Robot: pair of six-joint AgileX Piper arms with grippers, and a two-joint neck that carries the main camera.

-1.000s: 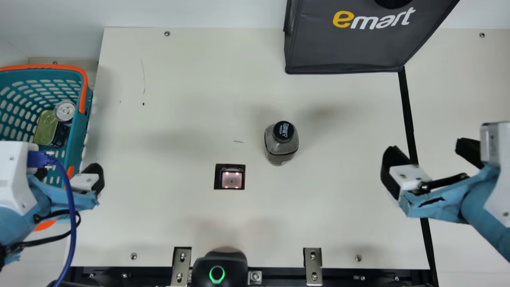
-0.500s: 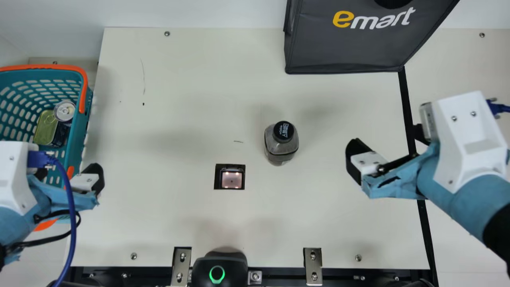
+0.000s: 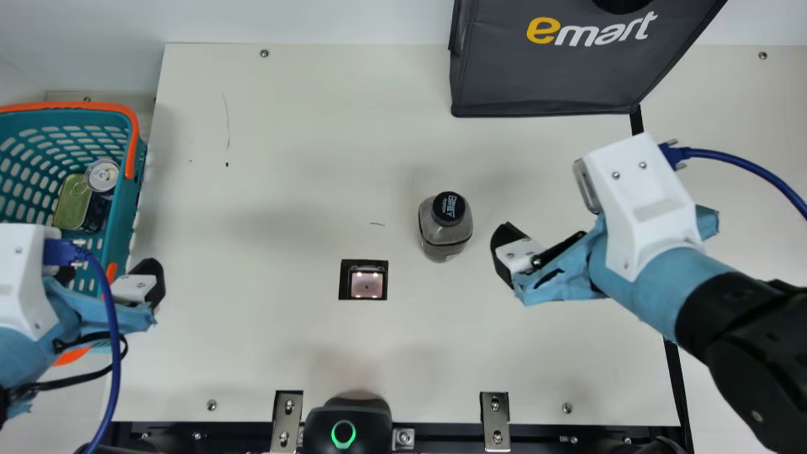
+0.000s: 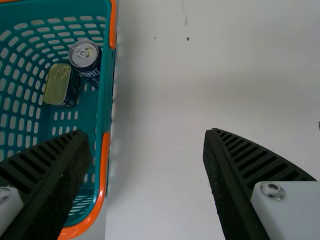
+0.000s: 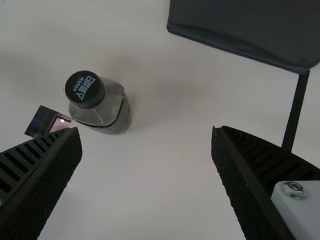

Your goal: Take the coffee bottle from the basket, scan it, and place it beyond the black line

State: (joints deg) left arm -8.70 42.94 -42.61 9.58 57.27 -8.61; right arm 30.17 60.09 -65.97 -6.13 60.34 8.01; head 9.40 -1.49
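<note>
The coffee bottle [image 3: 445,221] is found upright on the desk [image 3: 284,353], between the lit scanner window [image 3: 367,284] and the right end effector [image 3: 533,243], on the basket side of the black line [image 3: 674,378]. The bottle is held by neither arm. The right end effector is held open near the bottle, its fingers spread wide. The left end effector [image 3: 108,274] is likewise opened, positioned over the side of the basket [image 3: 129,208]. A round can [image 3: 102,174] and a flat tin [image 3: 74,202] are contained in the basket, side by side.
</note>
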